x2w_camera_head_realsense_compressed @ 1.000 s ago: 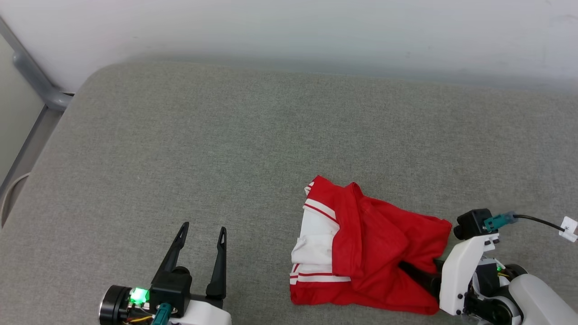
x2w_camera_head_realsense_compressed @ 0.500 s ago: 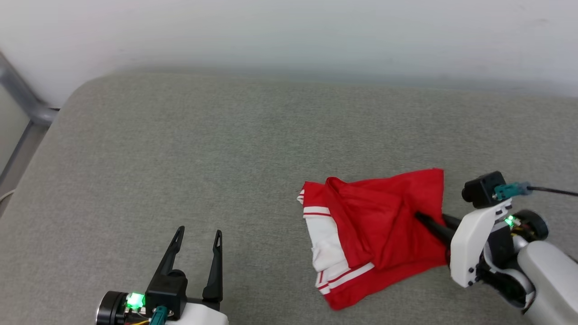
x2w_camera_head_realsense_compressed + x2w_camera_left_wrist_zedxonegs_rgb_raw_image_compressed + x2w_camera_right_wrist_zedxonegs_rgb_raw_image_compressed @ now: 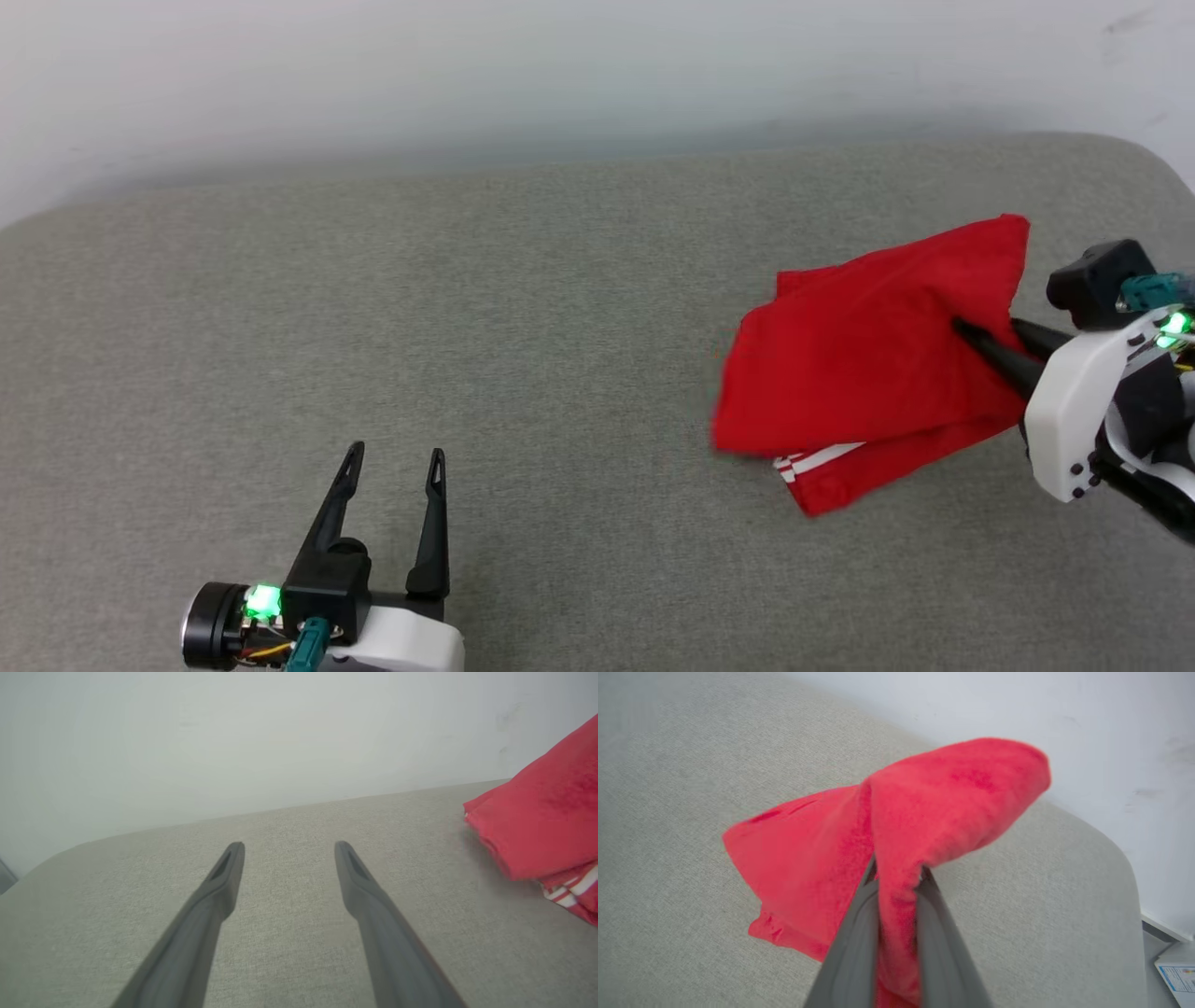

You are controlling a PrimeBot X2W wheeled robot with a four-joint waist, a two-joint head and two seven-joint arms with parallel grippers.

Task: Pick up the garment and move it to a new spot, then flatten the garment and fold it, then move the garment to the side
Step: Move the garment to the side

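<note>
Hold: my right gripper [image 3: 971, 331] is pinched shut on the garment [image 3: 859, 364], over the right end of the grey cushion [image 3: 467, 327].
Long axis: the cloth trails leftward from the pinch.
Nearer arm: the right; my left gripper [image 3: 395, 454] is spread wide, well apart.

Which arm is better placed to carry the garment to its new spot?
The right: the right gripper is shut on the garment, while the left gripper stands open and apart from it.
</note>
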